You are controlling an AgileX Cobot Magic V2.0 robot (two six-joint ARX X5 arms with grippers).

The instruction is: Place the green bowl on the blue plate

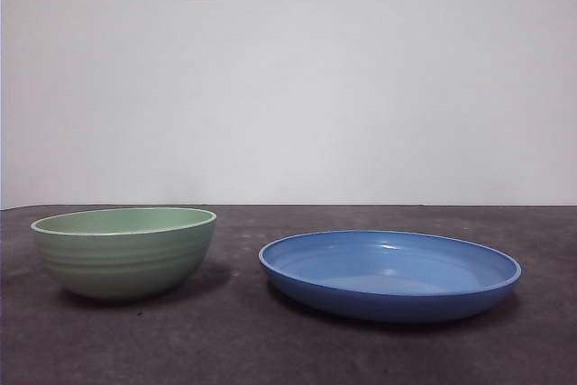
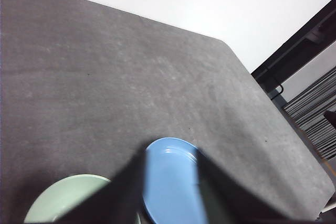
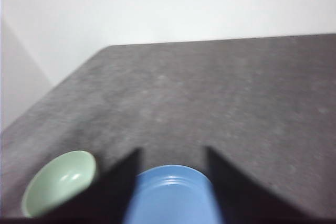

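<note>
Green bowl (image 1: 124, 252) (empty) below left claw (image 2: 169, 182)

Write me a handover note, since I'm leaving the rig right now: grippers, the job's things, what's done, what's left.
Left gripper: open, holding nothing, high above the table.
Right gripper: open, holding nothing, also raised.
Green bowl: upright on the table, beside the blue plate, not touching it.
Blue plate: flat on the table, nothing in it.
Done: nothing yet; the bowl is ungrasped.
Left: grasp the bowl, lift it, set it on the plate.
</note>
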